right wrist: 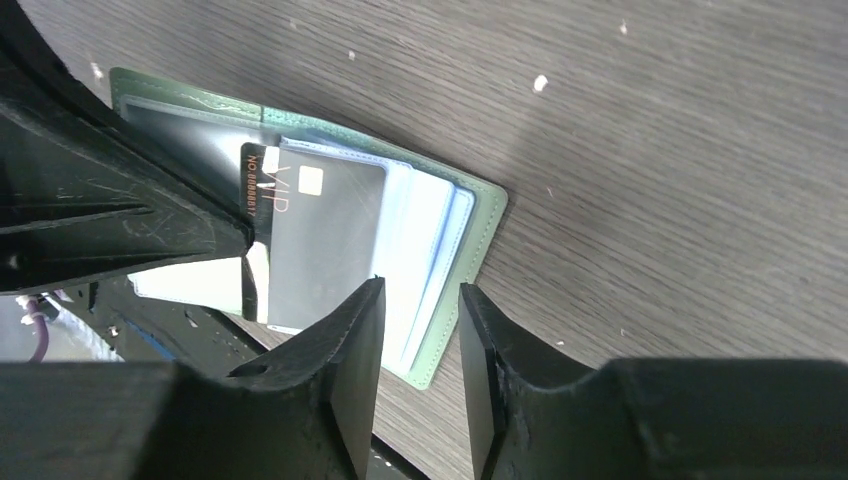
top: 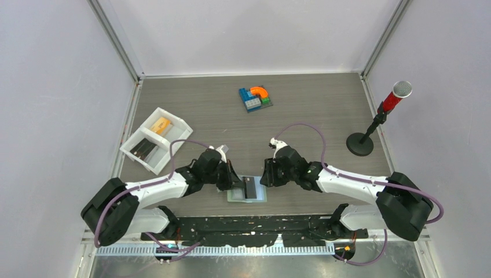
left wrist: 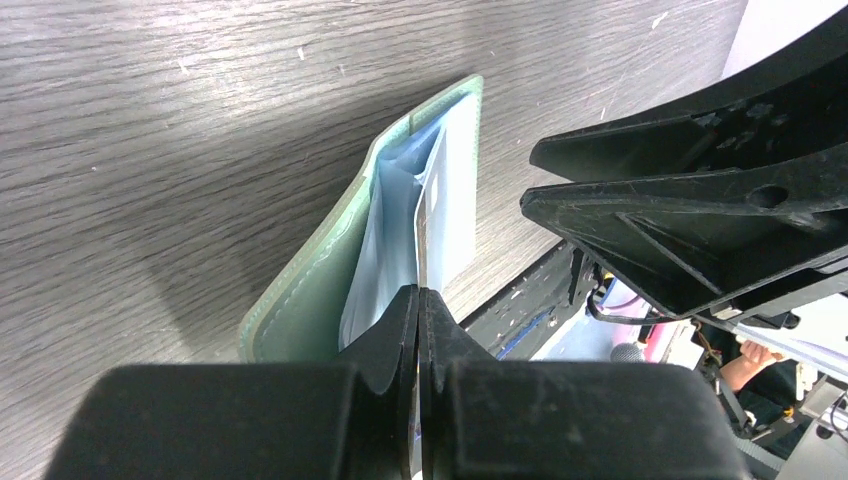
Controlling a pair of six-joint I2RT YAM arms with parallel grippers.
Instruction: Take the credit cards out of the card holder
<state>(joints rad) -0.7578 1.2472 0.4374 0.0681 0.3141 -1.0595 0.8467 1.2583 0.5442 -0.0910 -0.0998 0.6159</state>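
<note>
The sage-green card holder (top: 234, 197) (right wrist: 480, 215) lies open near the table's front edge, its light blue sleeve pages (left wrist: 395, 210) fanned. A dark credit card (right wrist: 325, 240) (top: 252, 187) marked VIP sticks partly out of a sleeve toward the spine. My left gripper (left wrist: 421, 292) (top: 236, 184) is shut on that card's exposed edge, and the card shows edge-on between its tips. Over the holder's right edge my right gripper (right wrist: 420, 288) (top: 264, 174) hangs open, with nothing between its fingers.
A white two-compartment tray (top: 128, 145) at the back left holds an orange card (top: 161, 124) and a dark card (top: 143, 149). A toy block cluster (top: 255, 97) sits at the back centre. A red microphone on a stand (top: 382, 116) stands at the right.
</note>
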